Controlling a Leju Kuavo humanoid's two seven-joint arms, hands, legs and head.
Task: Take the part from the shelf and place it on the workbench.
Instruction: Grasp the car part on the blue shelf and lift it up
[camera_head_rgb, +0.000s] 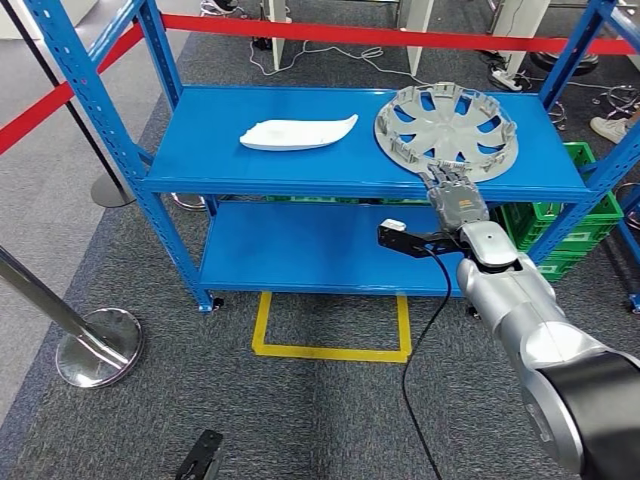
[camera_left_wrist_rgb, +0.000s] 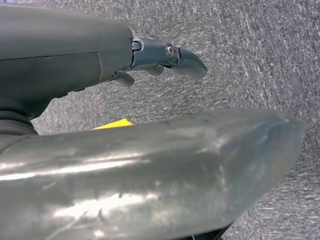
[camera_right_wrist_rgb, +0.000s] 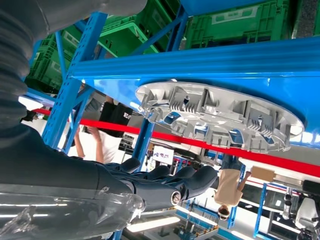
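Two parts lie on the top board of the blue shelf (camera_head_rgb: 219, 160): a grey wheel cover (camera_head_rgb: 447, 128) on the right and a white curved panel (camera_head_rgb: 298, 132) near the middle. My right hand (camera_head_rgb: 456, 200) reaches forward at the shelf's front edge, fingers stretched toward the wheel cover's near rim and holding nothing. In the right wrist view the fingers (camera_right_wrist_rgb: 177, 182) lie straight and close together, a short gap away from the wheel cover (camera_right_wrist_rgb: 219, 116). My left hand (camera_left_wrist_rgb: 113, 60) hangs over grey carpet with its fingers out and nothing in it.
The shelf's lower board (camera_head_rgb: 302, 250) is bare. Green crates (camera_head_rgb: 581, 215) stand behind the shelf on the right. Red barrier tape (camera_head_rgb: 377, 35) runs behind it, and a stanchion base (camera_head_rgb: 98, 345) stands on the left. Yellow floor marking (camera_head_rgb: 332, 350) lies in front. People (camera_right_wrist_rgb: 102, 140) stand beyond.
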